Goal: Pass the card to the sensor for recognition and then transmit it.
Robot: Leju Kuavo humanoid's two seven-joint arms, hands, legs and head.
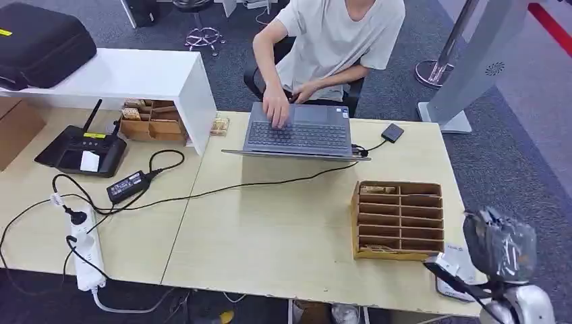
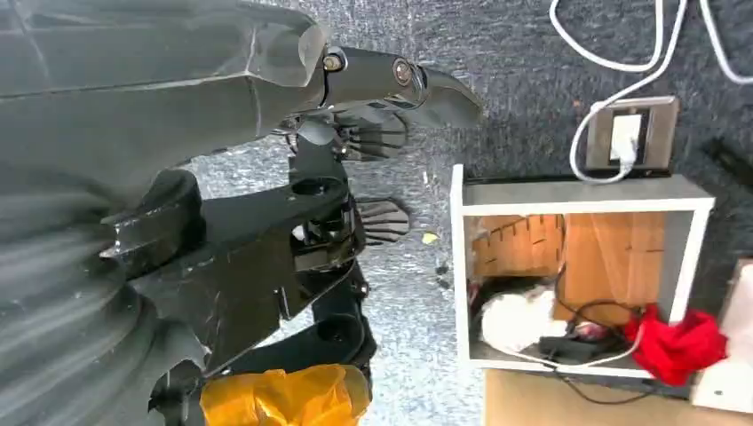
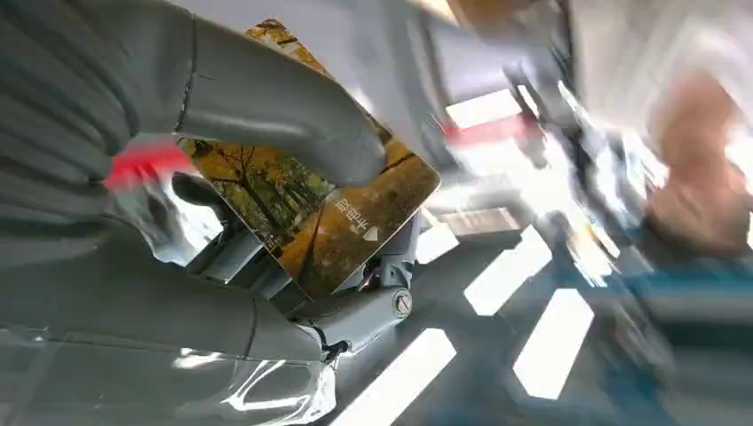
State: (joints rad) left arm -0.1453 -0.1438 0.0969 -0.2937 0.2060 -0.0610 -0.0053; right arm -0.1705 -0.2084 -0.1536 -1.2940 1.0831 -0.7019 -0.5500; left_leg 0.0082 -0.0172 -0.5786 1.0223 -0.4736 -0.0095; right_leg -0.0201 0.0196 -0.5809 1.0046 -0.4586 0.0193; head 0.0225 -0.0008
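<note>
Right hand (image 3: pixel 222 177) pinches card (image 3: pixel 355 222) (wrist view, seemingly blurred); left hand (image 2: pixel 266 222) holds nothing.

The right hand (image 3: pixel 222 222) has a thick grey thumb, silver finger links with a round screw and a clear plastic wrap over its grey cover, while the left hand (image 2: pixel 293 222) shows black linkage, ribbed dark fingertip pads and yellow tape at lower left.
</note>
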